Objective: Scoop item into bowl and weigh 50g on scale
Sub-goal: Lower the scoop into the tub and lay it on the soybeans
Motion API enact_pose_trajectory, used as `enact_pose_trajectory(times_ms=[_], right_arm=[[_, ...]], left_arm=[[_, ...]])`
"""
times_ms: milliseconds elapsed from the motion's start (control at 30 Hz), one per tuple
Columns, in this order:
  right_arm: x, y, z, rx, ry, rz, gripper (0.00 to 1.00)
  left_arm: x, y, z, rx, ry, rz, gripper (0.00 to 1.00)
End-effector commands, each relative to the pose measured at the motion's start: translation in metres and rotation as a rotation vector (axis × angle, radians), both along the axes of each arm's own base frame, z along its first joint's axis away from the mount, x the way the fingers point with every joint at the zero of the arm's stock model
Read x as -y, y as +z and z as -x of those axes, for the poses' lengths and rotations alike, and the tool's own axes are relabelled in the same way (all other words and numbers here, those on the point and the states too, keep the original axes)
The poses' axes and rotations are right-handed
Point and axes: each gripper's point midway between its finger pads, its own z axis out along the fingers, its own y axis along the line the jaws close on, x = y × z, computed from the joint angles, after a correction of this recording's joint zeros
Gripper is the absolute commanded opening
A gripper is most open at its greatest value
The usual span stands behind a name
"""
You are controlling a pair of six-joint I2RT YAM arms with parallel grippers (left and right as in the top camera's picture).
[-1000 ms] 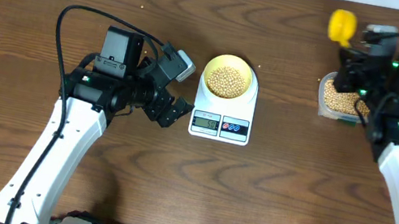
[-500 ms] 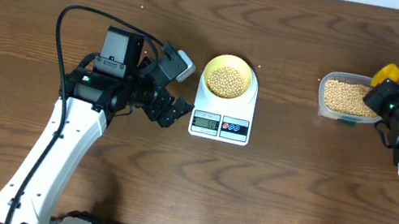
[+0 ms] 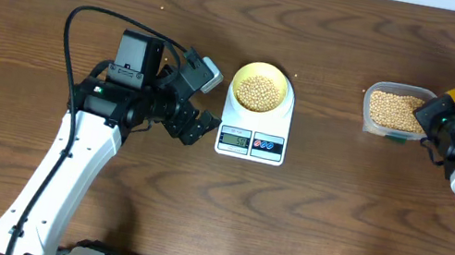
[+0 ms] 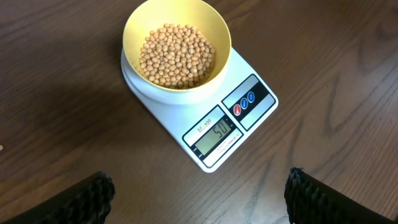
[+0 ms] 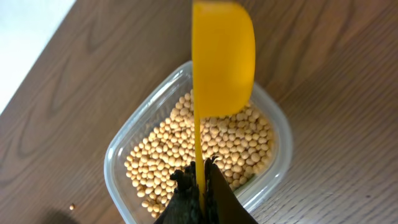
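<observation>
Right wrist view: my right gripper (image 5: 199, 186) is pressed together on the thin handle of a yellow scoop (image 5: 222, 59), pinching it edge-on. The cup of the scoop hangs over a clear plastic container (image 5: 118, 155) of tan beans (image 5: 230, 146). I cannot see into the cup, so I cannot tell whether it carries any.

Left wrist view: my left gripper (image 4: 199, 196) is spread wide and holds nothing. Its 2 fingers (image 4: 87, 196) sit at the bottom corners of the view, short of the scale (image 4: 186, 115) and apart from it.

- Yellow bowl (image 4: 137, 25) sits on the platform of the scale with a shallow heap of beans inside.
- Display (image 4: 214, 134) appears to read 50.
- From overhead, the container stands well to the right of the scale on the wooden table (image 3: 333, 221).

Judgement: the target looks met, so little is left but parking the scoop.

Handling:
- Beans are hard, smooth and light. They will roll and bounce if tipped fast, so move them by scoop, never by fingers.
- The scoop looks stiff, but the narrow handle could twist in a pinch. Grip near the cup end.
- The bowl looks thin and light. Take it at the rim, and only if needed, since any nudge disturbs the reading.
</observation>
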Motion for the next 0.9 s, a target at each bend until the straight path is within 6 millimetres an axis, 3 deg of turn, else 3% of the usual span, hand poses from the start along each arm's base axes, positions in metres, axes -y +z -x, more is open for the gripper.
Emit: enact_pose_trajectory(times_ms=[0,300,733,867], right_arm=[[-0.023,-0.011,-0.005,-0.014,0.05,-0.057,0.01],[-0.056,-0.006,-0.014,0.013,0.141,-0.051,0.01],[-0.058,-0.02,-0.001,-0.062,0.141,-0.054,0.01],[-0.059,-0.021,0.001,-0.073,0.141,-0.056,0.08]], left_arm=[[0.001,0.008,0.0,0.027,-0.017,0.007,0.9],[0.001,0.008,0.0,0.027,-0.017,0.008,0.9],[0.001,0.008,0.0,0.027,-0.017,0.007,0.9],[0.001,0.008,0.0,0.027,-0.017,0.007,0.9]])
